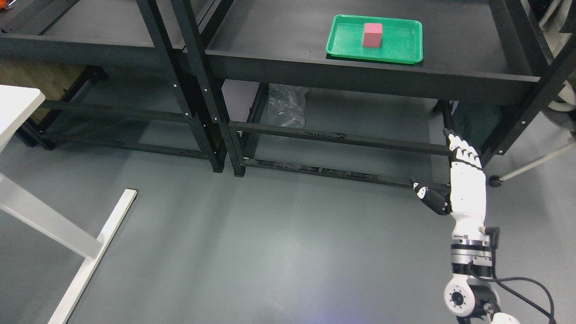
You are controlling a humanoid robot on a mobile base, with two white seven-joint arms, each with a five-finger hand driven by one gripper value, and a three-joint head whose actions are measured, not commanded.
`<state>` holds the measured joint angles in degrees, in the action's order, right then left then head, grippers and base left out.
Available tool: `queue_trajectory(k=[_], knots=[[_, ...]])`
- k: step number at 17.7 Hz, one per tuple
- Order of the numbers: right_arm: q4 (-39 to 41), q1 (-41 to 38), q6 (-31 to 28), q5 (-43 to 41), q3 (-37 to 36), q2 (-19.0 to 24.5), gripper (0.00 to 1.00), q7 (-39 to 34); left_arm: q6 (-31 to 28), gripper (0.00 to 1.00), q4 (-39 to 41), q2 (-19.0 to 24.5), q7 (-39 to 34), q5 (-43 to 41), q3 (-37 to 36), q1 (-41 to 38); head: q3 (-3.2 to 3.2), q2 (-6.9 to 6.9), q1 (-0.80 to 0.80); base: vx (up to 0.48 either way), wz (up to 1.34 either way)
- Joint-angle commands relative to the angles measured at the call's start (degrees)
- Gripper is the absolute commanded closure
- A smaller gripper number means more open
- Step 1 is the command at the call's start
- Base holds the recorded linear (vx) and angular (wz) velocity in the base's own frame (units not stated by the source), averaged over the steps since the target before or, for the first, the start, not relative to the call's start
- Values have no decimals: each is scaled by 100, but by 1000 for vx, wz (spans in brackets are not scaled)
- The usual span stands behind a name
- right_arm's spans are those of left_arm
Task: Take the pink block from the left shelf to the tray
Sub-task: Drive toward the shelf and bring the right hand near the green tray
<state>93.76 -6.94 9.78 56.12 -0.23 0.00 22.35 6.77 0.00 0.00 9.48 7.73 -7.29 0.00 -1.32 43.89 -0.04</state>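
The pink block (372,35) stands in the green tray (405,56) well above the right robot hand (463,180), fingers extended and empty; it looks rigid, light, best pinched across flat sides.

The block (372,35) stands in the tray (405,55), which sits on the right-hand shelf (279,40) at my one o'clock. Another shelf (90,27) stands beside it at eleven. My right hand (463,180) hangs low at four o'clock, before that shelf, well apart from the tray
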Motion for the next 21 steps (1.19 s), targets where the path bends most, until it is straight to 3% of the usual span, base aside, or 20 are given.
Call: queue_trajectory(k=[1,4,15,18,21], knots=[[2,17,267,790,85,-100,1,731,0,0,100,100,1,0,0,-114,0,0,0,228,-55],[11,26,419,347,85,-100,1,1350,0,0,100,100,1,0,0,-114,0,0,0,237,-66],[2,88,446,321,129,-100,1,1263,0,0,100,100,1,0,0,-114,0,0,0,235,-59],[2,88,437,312,155,-100,1,939,0,0,100,100,1,0,0,-114,0,0,0,219,-1],[2,97,446,303,155,-100,1,105,0,0,100,100,1,0,0,-114,0,0,0,225,-2]])
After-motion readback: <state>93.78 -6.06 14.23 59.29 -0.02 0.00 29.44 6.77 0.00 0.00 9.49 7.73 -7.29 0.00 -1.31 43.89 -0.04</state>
